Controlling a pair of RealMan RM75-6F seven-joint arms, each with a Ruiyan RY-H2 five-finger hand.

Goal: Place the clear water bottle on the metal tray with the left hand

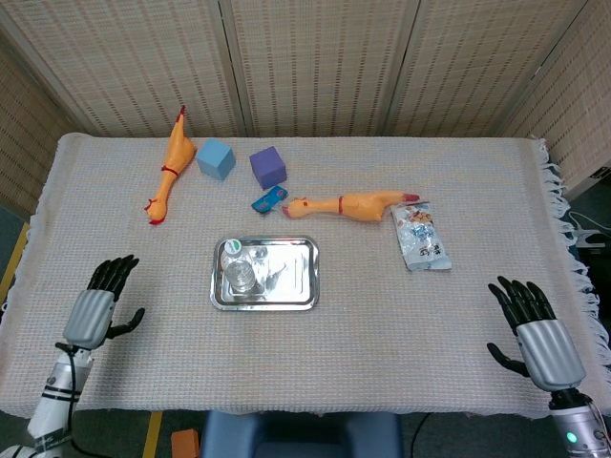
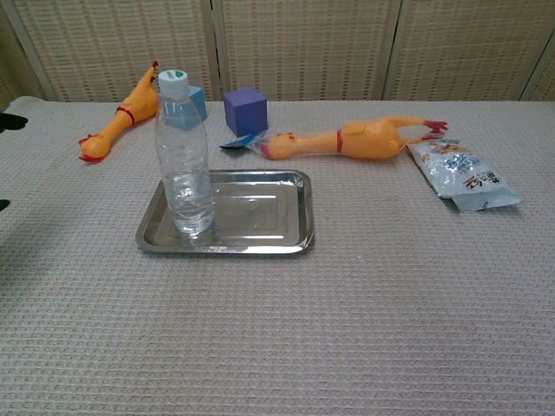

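The clear water bottle (image 1: 239,268) (image 2: 183,158) with a white cap stands upright on the left part of the metal tray (image 1: 286,279) (image 2: 260,217). Nothing touches it. My left hand (image 1: 99,306) hangs open near the table's front left, well away from the tray, fingers spread; in the chest view only dark fingertips (image 2: 10,121) show at the left edge. My right hand (image 1: 533,331) is open at the front right, empty.
Behind the tray lie two rubber chickens (image 1: 170,162) (image 1: 353,203), a light blue cube (image 1: 216,158), a purple cube (image 1: 268,166) and a small blue item (image 1: 269,198). A snack packet (image 1: 420,235) lies to the right. The cloth-covered table ends in a fringed right edge.
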